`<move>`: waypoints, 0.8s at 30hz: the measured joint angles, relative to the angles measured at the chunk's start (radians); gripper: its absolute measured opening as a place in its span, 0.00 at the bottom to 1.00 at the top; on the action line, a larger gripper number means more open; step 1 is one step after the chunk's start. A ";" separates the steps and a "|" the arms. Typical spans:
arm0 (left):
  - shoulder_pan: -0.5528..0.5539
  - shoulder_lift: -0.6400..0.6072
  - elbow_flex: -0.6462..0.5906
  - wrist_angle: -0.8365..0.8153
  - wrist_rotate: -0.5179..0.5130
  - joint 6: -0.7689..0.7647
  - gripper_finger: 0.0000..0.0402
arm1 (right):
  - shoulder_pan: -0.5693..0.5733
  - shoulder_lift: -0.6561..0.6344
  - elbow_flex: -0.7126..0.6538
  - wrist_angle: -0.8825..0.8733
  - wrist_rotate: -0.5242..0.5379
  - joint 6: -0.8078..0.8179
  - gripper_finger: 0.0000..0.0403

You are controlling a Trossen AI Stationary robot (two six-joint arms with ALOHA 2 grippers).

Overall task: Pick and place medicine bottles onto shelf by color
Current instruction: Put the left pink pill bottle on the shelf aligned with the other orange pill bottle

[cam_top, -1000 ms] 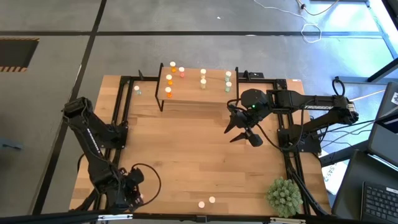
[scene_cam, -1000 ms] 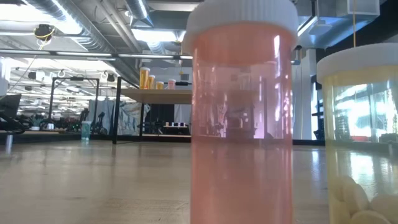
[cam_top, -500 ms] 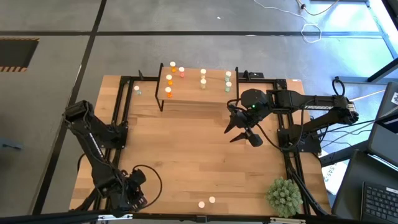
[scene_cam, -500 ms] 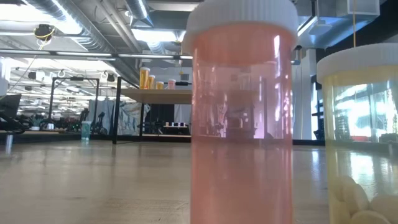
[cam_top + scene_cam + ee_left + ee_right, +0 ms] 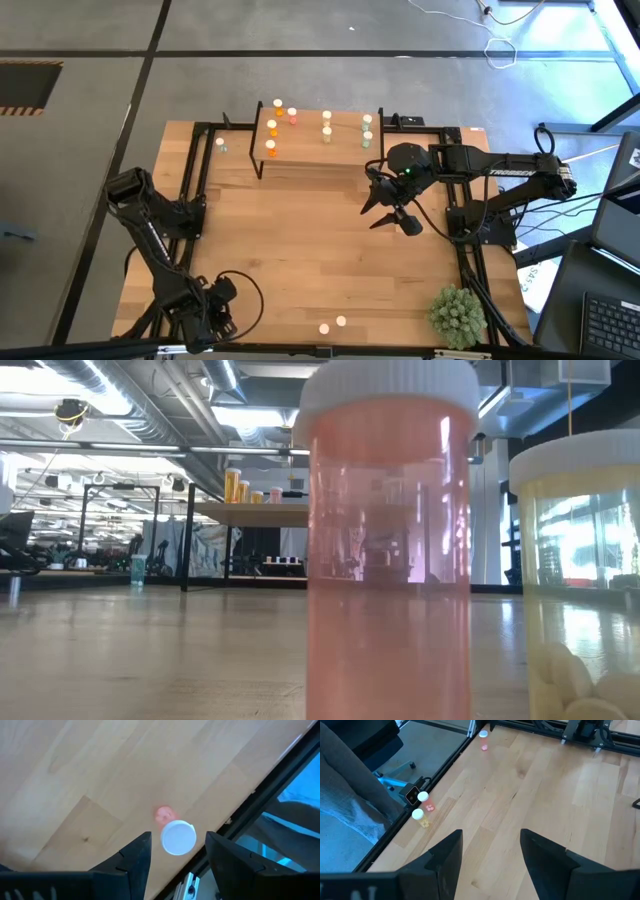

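Bench (image 5: pixel 300 250): large light-wood top inside a black frame; carries everything below. The shelf serves as landmark.

Right arm: reaches in from the right edge, just in front of the shelf's right end. Right tool (image 5: pixel 392 215) hangs above bare wood, fingers apart, holding nothing.

Left arm: folded at the front left corner, well away from the shelf. Left tool (image 5: pixel 175 852) points straight down, fingers apart, empty.

Shelf (image 5: pixel 310 145): small raised board on thin black legs at the back of the bench, middle. Holds about eight bottles in clusters: orange and red at its left end, pale yellow in the middle, pale green at its right.

Plant ball (image 5: pixel 458 314): spiky green, front right corner.

Loose bottles, all upright, long axis vertical:
- pink bottle (image 5: pixel 323 328) and yellow bottle (image 5: pixel 341 322), side by side at the front edge, opposite the shelf;
- one bottle (image 5: pixel 220 144) on the bench just left of the shelf;
- red bottle (image 5: pixel 177 837), white cap up, at the bench edge directly beneath the left tool, between its fingers.

Judgement: the left arm is nearer; a straight descent fits.
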 joint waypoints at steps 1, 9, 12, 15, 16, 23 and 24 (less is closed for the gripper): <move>0.000 0.000 0.000 0.000 0.001 0.000 0.45 | 0.000 0.000 0.000 0.000 0.000 0.000 0.50; 0.013 0.014 0.000 0.000 0.051 0.034 0.45 | 0.000 0.000 0.000 0.002 0.000 0.000 0.50; 0.028 0.027 0.000 0.000 0.073 0.050 0.45 | 0.000 0.000 0.000 0.003 0.000 0.000 0.50; 0.028 0.027 0.000 0.008 0.077 0.068 0.45 | 0.000 0.000 0.000 0.006 0.002 0.000 0.50; 0.031 0.027 0.000 0.011 0.079 0.075 0.45 | 0.000 0.000 0.000 0.006 0.006 0.000 0.50; 0.035 0.027 0.000 0.029 0.081 0.084 0.45 | 0.000 0.000 0.000 0.007 0.008 0.000 0.50; 0.034 0.027 0.000 0.032 0.084 0.090 0.45 | 0.000 0.000 0.000 0.007 0.008 0.000 0.50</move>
